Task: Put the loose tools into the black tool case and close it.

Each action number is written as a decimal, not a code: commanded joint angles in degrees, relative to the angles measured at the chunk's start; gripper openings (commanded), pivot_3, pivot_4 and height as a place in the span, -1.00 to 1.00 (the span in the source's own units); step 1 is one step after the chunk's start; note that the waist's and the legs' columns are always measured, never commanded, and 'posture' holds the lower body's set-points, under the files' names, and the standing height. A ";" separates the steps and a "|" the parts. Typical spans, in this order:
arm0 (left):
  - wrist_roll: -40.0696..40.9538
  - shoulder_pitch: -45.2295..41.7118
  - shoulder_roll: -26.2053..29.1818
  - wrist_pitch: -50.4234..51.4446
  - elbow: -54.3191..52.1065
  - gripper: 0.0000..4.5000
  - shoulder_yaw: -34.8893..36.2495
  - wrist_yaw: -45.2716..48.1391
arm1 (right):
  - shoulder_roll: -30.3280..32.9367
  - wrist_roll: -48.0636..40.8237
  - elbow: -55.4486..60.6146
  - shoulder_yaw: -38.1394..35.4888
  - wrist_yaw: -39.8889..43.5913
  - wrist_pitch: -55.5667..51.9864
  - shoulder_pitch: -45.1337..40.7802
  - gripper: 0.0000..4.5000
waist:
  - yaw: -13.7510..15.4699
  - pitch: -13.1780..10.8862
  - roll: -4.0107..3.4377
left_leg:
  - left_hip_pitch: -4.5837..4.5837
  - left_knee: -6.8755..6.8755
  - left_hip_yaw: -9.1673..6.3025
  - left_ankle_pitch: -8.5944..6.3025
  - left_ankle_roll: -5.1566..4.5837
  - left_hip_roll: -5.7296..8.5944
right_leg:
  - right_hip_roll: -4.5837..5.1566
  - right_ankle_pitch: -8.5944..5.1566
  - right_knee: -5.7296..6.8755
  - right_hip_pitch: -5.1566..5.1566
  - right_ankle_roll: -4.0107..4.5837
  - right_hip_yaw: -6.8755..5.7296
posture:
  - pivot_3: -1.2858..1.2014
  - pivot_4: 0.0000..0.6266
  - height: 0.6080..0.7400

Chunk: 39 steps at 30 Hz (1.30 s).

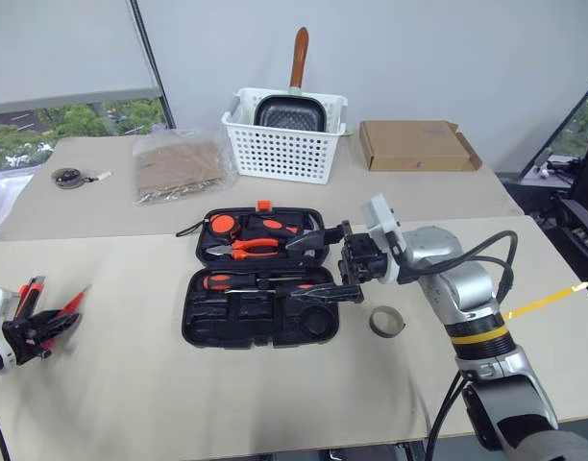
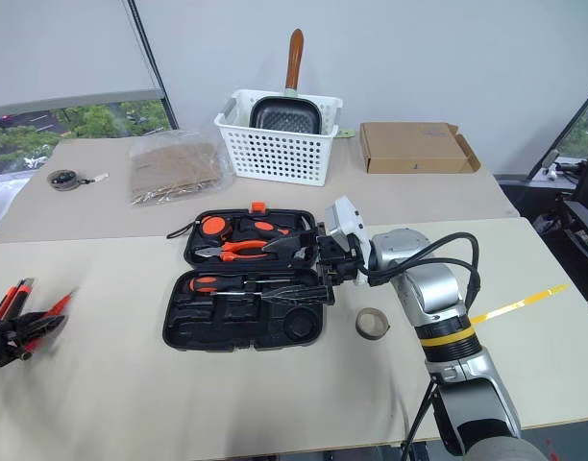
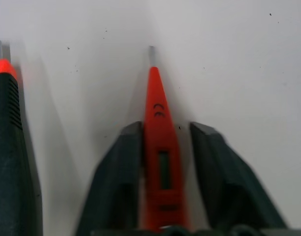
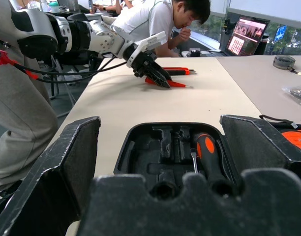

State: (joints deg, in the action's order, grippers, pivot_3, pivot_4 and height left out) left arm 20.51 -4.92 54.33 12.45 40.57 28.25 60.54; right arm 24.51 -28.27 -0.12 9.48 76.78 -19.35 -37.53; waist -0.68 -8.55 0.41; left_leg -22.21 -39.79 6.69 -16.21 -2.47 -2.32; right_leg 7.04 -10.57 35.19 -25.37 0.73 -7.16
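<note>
The flat black moulded-plastic tool case [image 1: 260,279] lies open near the middle of the beige tabletop [image 1: 179,394], its orange latch toward the far edge. One orange-and-black-handled screwdriver [image 1: 238,281] already sits in a slot of the near half; whether a second lies beside it cannot be told. Several moulded slots in that half are vacant.

At the tabletop's left edge, the left gripper [image 3: 163,162] has its black fingers [image 3: 116,172] set on either side of the thin red tester screwdriver [image 3: 158,142], which lies on the surface. One finger appears to touch it; a narrow gap shows at the other, so a firm hold cannot be confirmed. The orange-and-black utility knife [image 1: 28,296] lies just beside the tester.

The right gripper [image 1: 323,264] hangs over the case's right side, fingers spread wide and empty. The small grey tape roll [image 1: 387,321] rests on the tabletop just right of the case.

Assessment: roughly the early-middle stage. Tester, knife and tape roll remain outside; closing the case is outstanding.
</note>
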 commanded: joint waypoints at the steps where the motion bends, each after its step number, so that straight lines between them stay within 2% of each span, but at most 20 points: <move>1: 1.35 2.47 0.12 1.41 -3.62 -0.79 1.35 0.02 | 0.16 -1.48 1.43 -1.76 0.16 0.99 -0.45 1.00 | -0.01 0.00 0.00 | 0.00 0.00 0.00 0.02 0.03 0.00 | 0.01 0.00 0.00 0.00 0.00 0.00 | 0.03 -0.52 0.39; 6: 4.49 3.57 -0.78 2.01 -10.61 -0.79 3.99 -0.87 | -0.23 -1.73 0.34 -2.19 0.58 1.66 -0.96 1.00 | -0.01 -0.01 0.04 | -0.02 0.00 0.00 0.03 0.09 0.00 | 0.05 0.02 -0.03 -0.02 0.04 0.00 | 0.03 -0.52 0.39; 10: 10.11 -0.19 -2.92 2.95 -19.78 -0.79 5.36 0.28 | -0.76 -1.69 -0.77 -3.19 0.33 2.50 -1.23 1.00 | 0.82 -0.02 0.21 | -0.06 -0.01 -0.07 0.08 0.21 -0.03 | 0.06 0.04 -0.02 -0.02 0.06 -0.05 | 0.03 -0.52 0.39; 13: 12.05 -2.76 -3.32 5.52 -27.09 -0.79 1.64 1.83 | -0.78 -1.69 -1.23 -4.30 -0.46 2.97 -0.88 1.00 | 1.07 -0.03 0.25 | -0.05 -0.02 -0.06 0.08 0.25 -0.03 | 0.07 0.07 -0.03 0.01 0.11 -0.04 | 0.03 -0.52 0.39; 18: 9.99 -9.26 -2.59 6.44 -34.99 -0.79 -10.57 8.24 | 2.09 -0.56 -1.85 -7.09 -1.10 5.63 2.11 1.00 | 1.29 -0.03 0.25 | -0.05 -0.02 -0.02 0.21 0.38 0.04 | -0.07 0.07 -0.04 0.09 0.09 -0.01 | 0.03 -0.52 0.39; 21: 7.76 -14.51 -2.88 5.69 -35.93 -0.79 -18.16 12.61 | 5.09 -0.79 -2.01 -9.70 -0.31 7.28 4.76 1.00 | 1.24 -0.03 0.26 | -0.07 -0.01 0.02 0.44 -0.04 0.08 | -0.11 0.07 -0.06 0.09 0.08 0.02 | 0.03 -0.52 0.39; 27: 1.57 -22.69 -5.36 0.80 -35.17 -0.79 -32.19 22.44 | 11.28 -1.43 -0.43 -15.13 -0.03 9.31 12.13 1.00 | 1.12 -0.04 0.26 | -0.08 -0.01 0.07 0.41 -0.11 0.16 | -0.14 0.03 -0.12 0.10 0.03 0.07 | 0.03 -0.52 0.39; 32: -5.03 -24.45 -7.03 -6.04 -32.66 -0.79 -38.52 24.82 | 12.67 -2.43 3.50 -17.96 -2.02 9.03 17.04 1.00 | 0.91 -0.05 0.26 | -0.02 -0.01 0.12 0.39 -0.15 0.13 | -0.17 -0.21 -0.08 0.12 -0.38 0.14 | 0.03 -0.52 0.39; 39: -9.53 -28.47 -10.05 -8.75 -25.62 -0.79 -41.01 23.58 | 12.97 -3.12 6.00 -18.67 -3.87 8.61 19.09 1.00 | 1.33 -0.05 0.26 | -0.01 -0.16 -0.03 0.19 -0.55 0.05 | -0.21 -0.20 0.00 0.15 -0.40 0.12 | 0.03 -0.52 0.39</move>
State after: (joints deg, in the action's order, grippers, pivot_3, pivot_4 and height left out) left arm 12.39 -31.42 44.46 5.58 13.57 -12.63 84.43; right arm 36.82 -30.10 3.91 -7.80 73.29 -11.35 -18.21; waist 0.65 -8.60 0.67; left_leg -22.22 -39.96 6.65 -16.01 -3.03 -2.27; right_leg 6.83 -10.77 35.20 -25.23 0.33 -7.04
